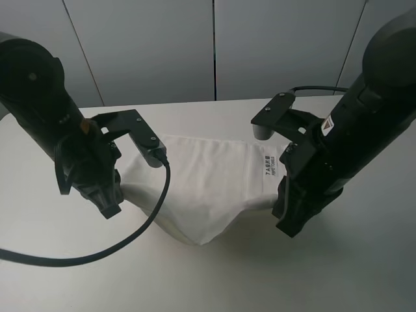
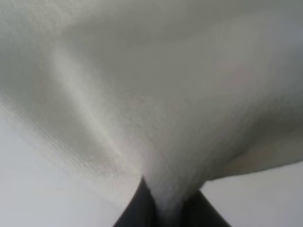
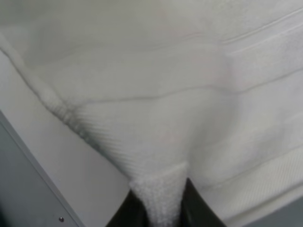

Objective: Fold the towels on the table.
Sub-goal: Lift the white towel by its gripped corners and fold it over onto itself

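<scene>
Towel (image 1: 208,185) corners hidden in clamped left gripper (image 2: 168,205), right gripper (image 3: 161,205); label (image 1: 272,166) partly readable.

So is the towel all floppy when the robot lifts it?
Probably floppy: the towel sags between the left end effector and the right end effector. Likely light, since small pinches hold it. Its fuzzy weave probably resists slipping.

The towel (image 1: 208,182) is white terry cloth, matt and soft, with a fine looped pile up close and a flatter woven band of ribbed stripes; the small label (image 1: 272,166) at its 3 o'clock side is smooth white fabric printed in black. The tabletop (image 1: 338,273) is plain white and smooth with a faint sheen. The left gripper (image 1: 112,207) and right gripper (image 1: 287,224) look like matt black plastic, and the cable (image 1: 97,252) at 7 o'clock has a smooth black rubbery jacket.
</scene>
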